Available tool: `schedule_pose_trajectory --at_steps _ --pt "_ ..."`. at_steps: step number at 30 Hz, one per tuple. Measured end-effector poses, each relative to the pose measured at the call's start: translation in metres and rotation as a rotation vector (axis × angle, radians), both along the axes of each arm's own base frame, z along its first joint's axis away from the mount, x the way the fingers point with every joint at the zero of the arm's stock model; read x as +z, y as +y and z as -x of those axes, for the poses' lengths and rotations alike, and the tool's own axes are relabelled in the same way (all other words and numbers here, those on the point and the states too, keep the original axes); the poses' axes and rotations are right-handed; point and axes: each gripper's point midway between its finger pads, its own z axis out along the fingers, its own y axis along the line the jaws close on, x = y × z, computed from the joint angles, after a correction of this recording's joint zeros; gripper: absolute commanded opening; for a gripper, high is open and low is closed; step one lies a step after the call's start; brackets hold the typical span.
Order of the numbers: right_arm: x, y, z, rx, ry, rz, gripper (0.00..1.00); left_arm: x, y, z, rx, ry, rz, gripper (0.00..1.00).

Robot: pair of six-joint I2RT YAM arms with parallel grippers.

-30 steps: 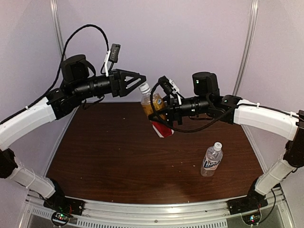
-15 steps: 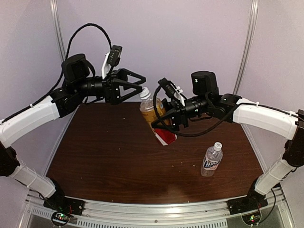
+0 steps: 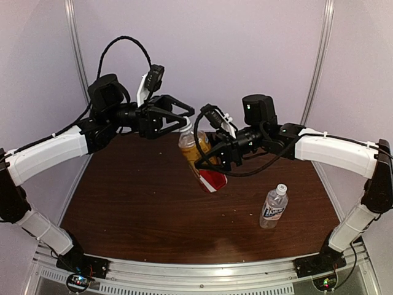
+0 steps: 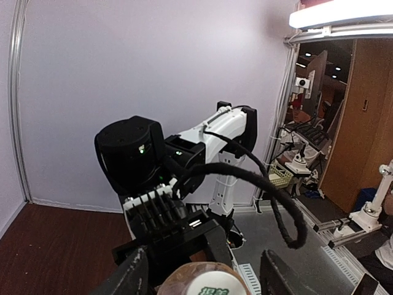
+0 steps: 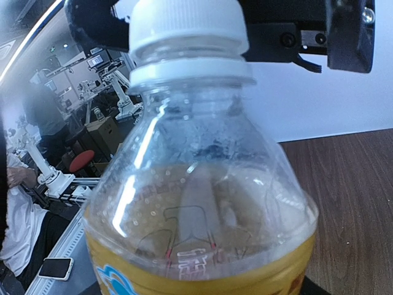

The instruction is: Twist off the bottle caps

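My right gripper [image 3: 213,157] is shut on the amber bottle [image 3: 210,179], which has a red label, and holds it tilted above the table with its neck up and to the left. Its white bottle cap [image 3: 186,127] sits between the fingers of my left gripper [image 3: 186,123]. In the left wrist view the fingers [image 4: 136,275] flank the cap [image 4: 220,284] with narrow gaps on both sides. The right wrist view is filled by the bottle [image 5: 196,203] and its cap [image 5: 184,27]. A clear bottle [image 3: 272,209] with its own cap [image 3: 281,187] stands upright at the right.
The brown table [image 3: 135,196] has pale walls behind and metal posts [image 3: 75,43] at the back corners. The left arm's black cable [image 3: 123,44] loops above its wrist. The right arm's cable [image 3: 258,167] hangs below its forearm.
My left gripper has rolled and moved right over the cap, and its jaws have narrowed around it. The right arm has shifted the bottle slightly toward the front of the table.
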Motion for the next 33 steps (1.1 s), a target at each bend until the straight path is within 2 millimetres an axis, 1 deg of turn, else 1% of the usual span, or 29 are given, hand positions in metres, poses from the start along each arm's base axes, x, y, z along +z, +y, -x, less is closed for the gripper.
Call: schedule_pose_trajectory --at_steps 6,9,10,15,17,20,23,28,30,33 --pt "0.001 0.001 0.0 0.006 0.008 -0.005 0.63 -0.008 -0.001 0.001 -0.024 0.019 -0.013 0.51" --pt "0.002 0.001 0.0 0.006 0.006 -0.008 0.63 -0.009 -0.001 0.001 -0.026 0.022 -0.013 0.43" --pt "0.002 0.001 0.0 0.006 0.006 -0.009 0.63 -0.009 -0.001 0.001 -0.027 0.021 -0.012 0.39" --pt "0.002 0.001 -0.002 -0.001 0.005 -0.008 0.63 -0.008 -0.001 0.002 -0.031 0.017 -0.008 0.28" --pt "0.001 0.001 -0.003 -0.011 0.004 -0.003 0.63 -0.008 -0.001 0.002 -0.026 0.017 -0.007 0.26" --pt "0.0 0.003 -0.01 -0.05 -0.006 0.011 0.63 -0.008 -0.002 -0.003 -0.001 0.026 -0.008 0.25" --pt "0.0 0.005 -0.025 -0.138 -0.036 0.03 0.64 -0.008 -0.002 -0.018 0.098 0.064 -0.016 0.24" --pt "-0.004 0.004 -0.06 -0.349 -0.103 0.075 0.64 -0.012 -0.002 -0.054 0.375 0.189 -0.058 0.22" --pt "-0.005 0.003 -0.072 -0.424 -0.127 0.088 0.64 -0.012 -0.003 -0.064 0.478 0.232 -0.068 0.23" --pt "-0.004 0.0 -0.084 -0.518 -0.163 0.099 0.64 -0.012 -0.004 -0.075 0.595 0.276 -0.074 0.23"
